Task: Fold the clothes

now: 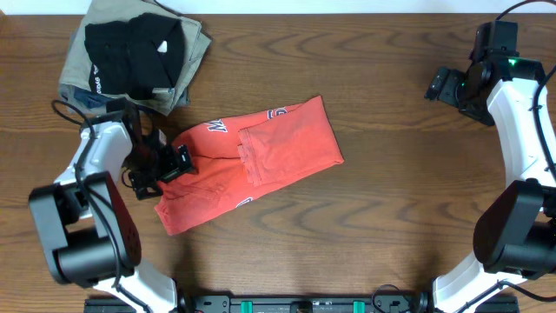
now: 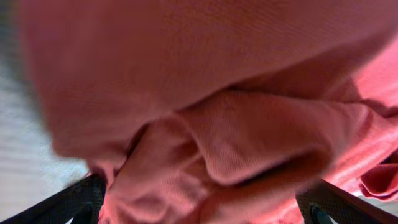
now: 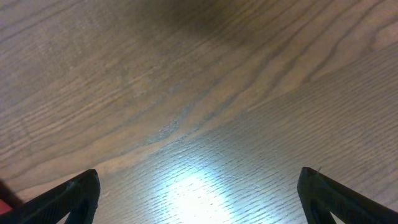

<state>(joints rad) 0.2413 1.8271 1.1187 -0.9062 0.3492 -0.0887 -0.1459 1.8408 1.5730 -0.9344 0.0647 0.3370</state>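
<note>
Beyond the T-shirt's left end: black garment stacked on khaki garment, both folded, apparently parked out of the way.

Left pincer at T-shirt's left edge, fingers spread wide, soft fine-knit cloth bunched between them, seemingly unclamped.

T-shirt: red-orange cotton, white lettering, a long slanted band mid-counter, partly folded.

Right pincer well right of T-shirt, spread, idle over bare woodgrain.
</note>
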